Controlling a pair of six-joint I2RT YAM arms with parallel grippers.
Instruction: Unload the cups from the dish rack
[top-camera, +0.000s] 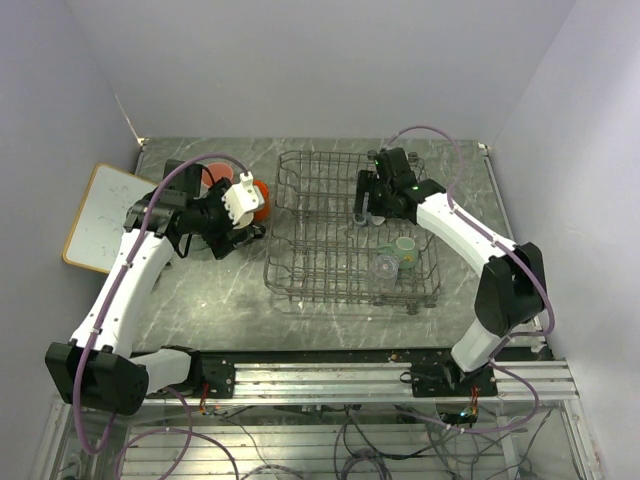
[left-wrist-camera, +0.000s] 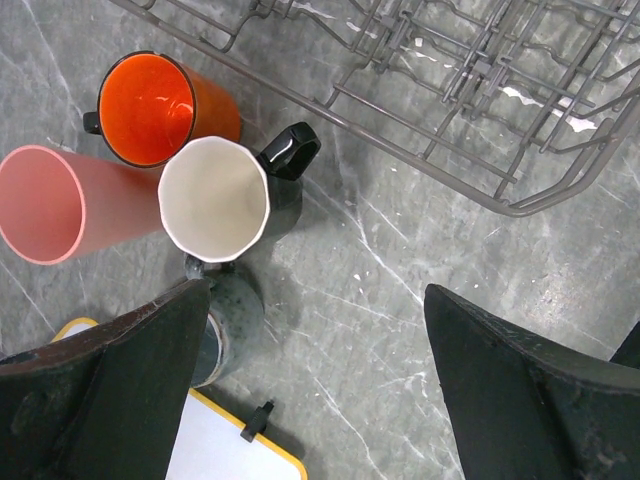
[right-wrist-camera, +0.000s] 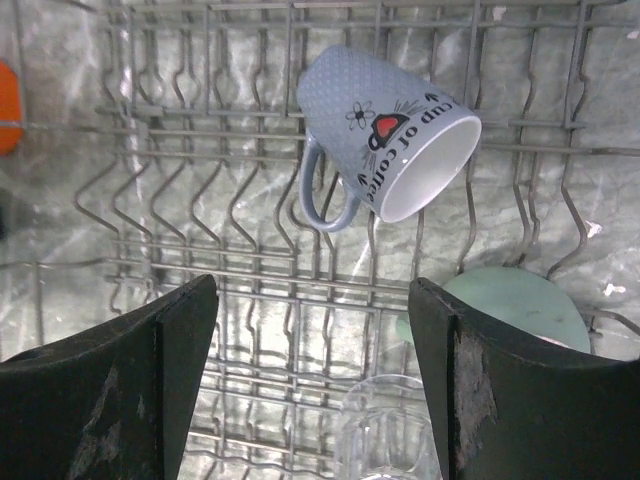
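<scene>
The grey wire dish rack (top-camera: 330, 235) stands mid-table. My right gripper (top-camera: 372, 215) hangs open and empty over its right half. In the right wrist view the gripper (right-wrist-camera: 310, 385) is above a grey mug (right-wrist-camera: 385, 135) lying on its side, a mint-green mug (right-wrist-camera: 515, 305) and a clear glass (right-wrist-camera: 390, 435). My left gripper (top-camera: 235, 232) is open and empty left of the rack. In the left wrist view the gripper (left-wrist-camera: 315, 375) is over bare table beside an orange mug (left-wrist-camera: 150, 108), a pink tumbler (left-wrist-camera: 45, 205), a black mug with cream inside (left-wrist-camera: 215, 200) and a grey mug (left-wrist-camera: 230, 320), which is partly hidden by my left finger.
A white board with a yellow-brown frame (top-camera: 100, 215) lies at the table's left edge, and its corner shows in the left wrist view (left-wrist-camera: 235, 450). The rack's wire corner (left-wrist-camera: 520, 200) is close on the right of the unloaded cups. Grey walls enclose the table.
</scene>
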